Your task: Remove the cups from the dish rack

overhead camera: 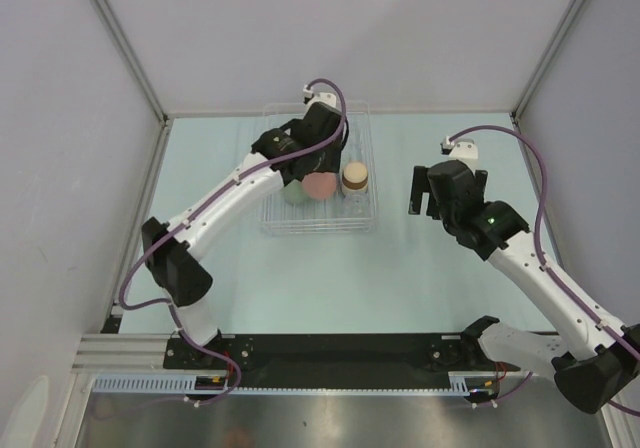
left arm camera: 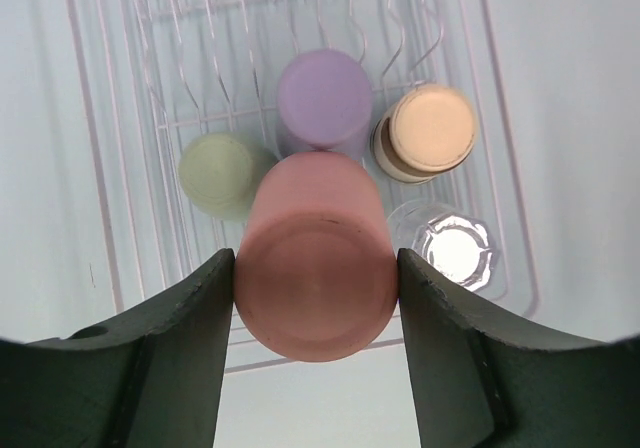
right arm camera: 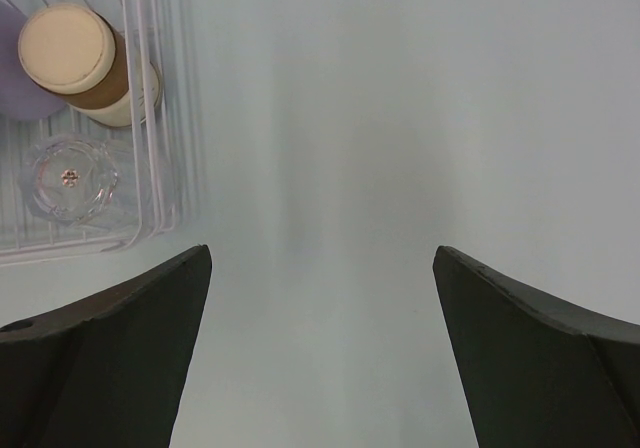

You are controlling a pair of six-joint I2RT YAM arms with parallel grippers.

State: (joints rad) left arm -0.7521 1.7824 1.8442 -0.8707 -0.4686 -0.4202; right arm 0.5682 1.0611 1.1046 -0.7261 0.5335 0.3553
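Note:
The clear ribbed dish rack (overhead camera: 363, 223) sits at the table's back centre. My left gripper (left arm camera: 316, 273) is shut on the salmon-pink cup (left arm camera: 315, 258), upside down, held over the rack's near part; it also shows in the top view (overhead camera: 319, 186). In the rack stand the lavender cup (left arm camera: 325, 98), the pale green cup (left arm camera: 222, 173) and the tan-topped cup (left arm camera: 432, 128), with a clear glass piece (left arm camera: 455, 253) beside it. My right gripper (right arm camera: 322, 268) is open and empty over bare table right of the rack (right arm camera: 150, 208); the tan-topped cup (right arm camera: 68, 48) shows there too.
Grey enclosure walls and metal frame posts surround the pale blue table (overhead camera: 420, 278). A black rail (overhead camera: 330, 353) with the arm bases runs along the near edge. Purple cables loop off both wrists.

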